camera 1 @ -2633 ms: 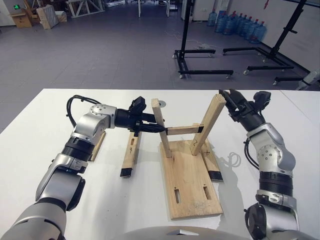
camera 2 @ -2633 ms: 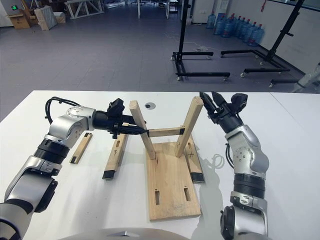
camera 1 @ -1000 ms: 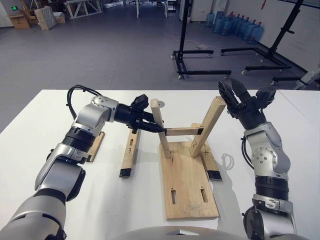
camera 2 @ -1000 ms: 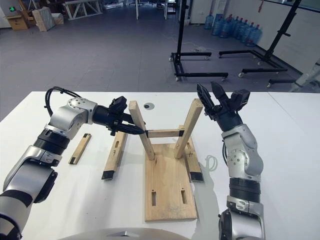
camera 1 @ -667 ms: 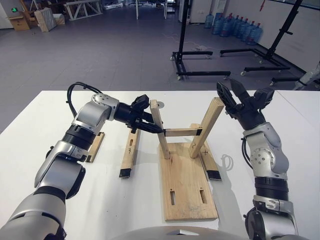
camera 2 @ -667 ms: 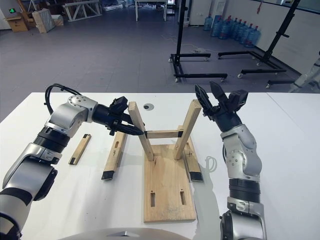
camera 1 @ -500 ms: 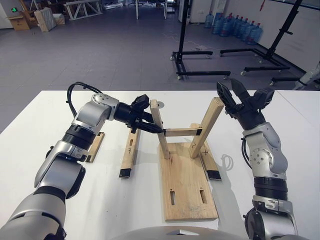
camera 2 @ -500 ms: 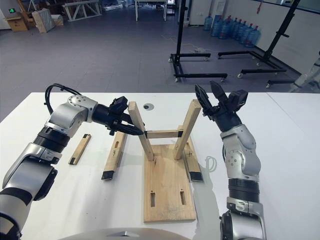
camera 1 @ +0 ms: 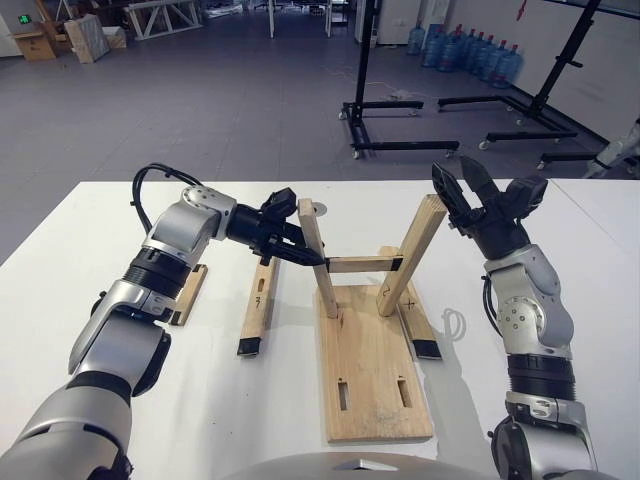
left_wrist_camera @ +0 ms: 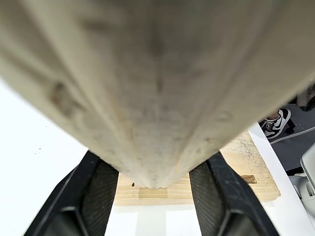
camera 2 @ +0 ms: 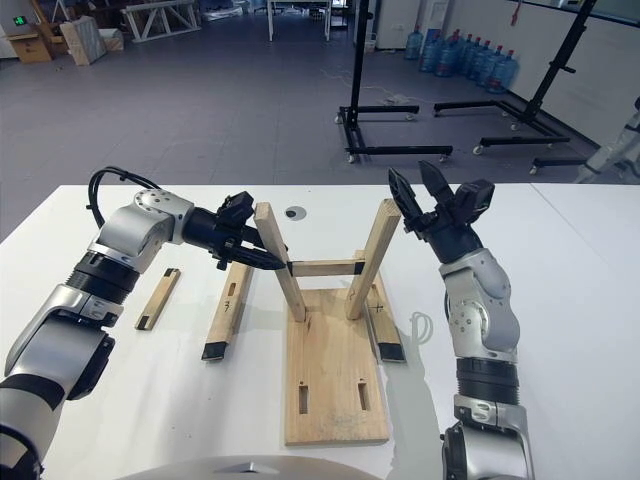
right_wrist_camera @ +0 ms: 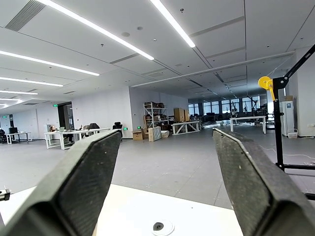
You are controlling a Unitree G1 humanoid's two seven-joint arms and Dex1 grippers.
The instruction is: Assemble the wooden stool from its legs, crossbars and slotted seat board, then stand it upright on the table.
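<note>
On the white tabletop [camera 1: 90, 330], a short crossbar [camera 1: 190, 293] and a spare leg [camera 1: 259, 305] lie flat at the left. The left jaws pinch the left upright leg [camera 1: 318, 262] near where the joining crossbar [camera 1: 362, 264] meets it. That leg and the right upright leg [camera 1: 412, 255] stand tilted at the far end of the seat board [camera 1: 372, 385], which lies flat mid-tabletop. Another leg [camera 1: 420, 330] lies just beside its right edge. The right jaws are spread wide just beside the right upright leg's top; whether they touch it I cannot tell. The wood looks light, stiff and grippy, yet the joints seem loose-fit, so take hold near a joint rather than at a leg tip
</note>
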